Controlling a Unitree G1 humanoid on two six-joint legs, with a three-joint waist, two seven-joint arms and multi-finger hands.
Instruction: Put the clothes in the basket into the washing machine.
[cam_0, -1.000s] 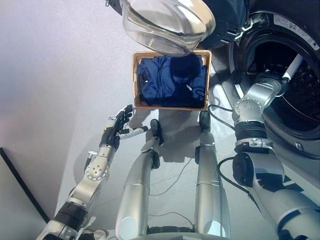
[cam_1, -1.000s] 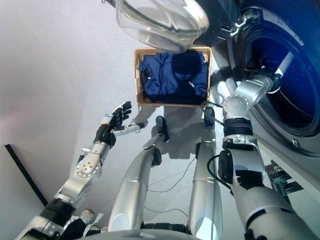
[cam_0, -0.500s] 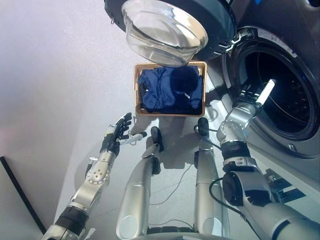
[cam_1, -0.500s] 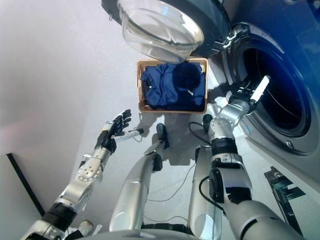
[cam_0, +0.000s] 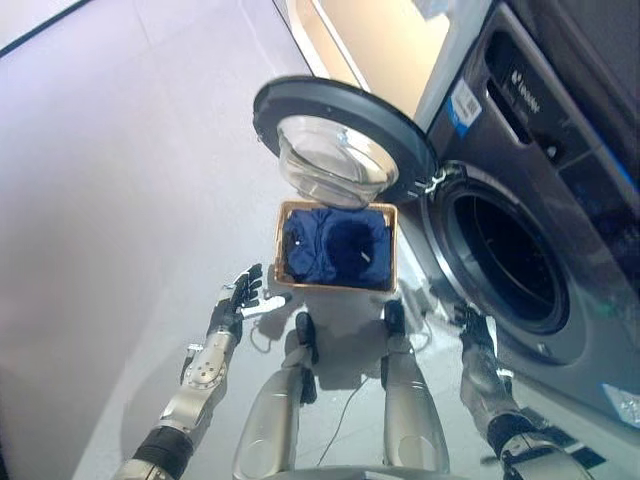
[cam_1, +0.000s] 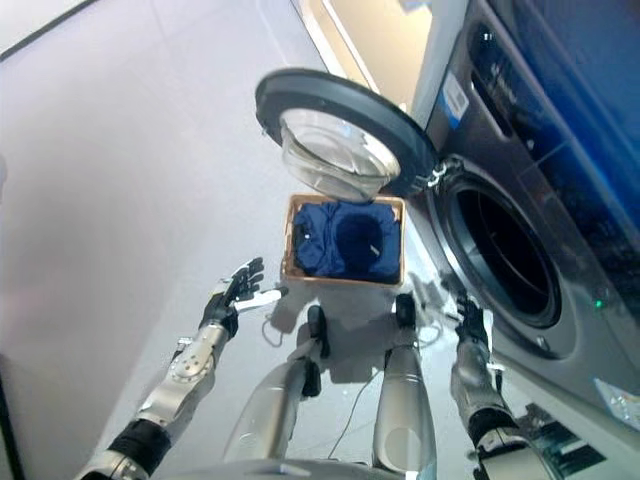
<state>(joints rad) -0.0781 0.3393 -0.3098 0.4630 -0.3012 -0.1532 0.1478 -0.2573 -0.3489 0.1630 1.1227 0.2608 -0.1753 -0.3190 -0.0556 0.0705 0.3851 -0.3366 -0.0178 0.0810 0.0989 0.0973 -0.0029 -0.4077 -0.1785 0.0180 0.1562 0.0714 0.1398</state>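
Observation:
A woven basket stands on the floor in front of me, full of dark blue clothes. The washing machine is to its right, with its drum opening dark and its round glass door swung open above the basket. My left hand is open and empty, held over the floor to the left of the basket. My right hand is open and empty, low in front of the drum opening and outside it, to the right of the basket.
The open door overhangs the basket's far edge. Pale grey floor spreads to the left of the basket. A beige strip of wall runs behind the machine.
The camera has pulled back, so the whole scene looks smaller. My right hand has come out of the drum opening and dropped low in front of it. My left hand holds its pose.

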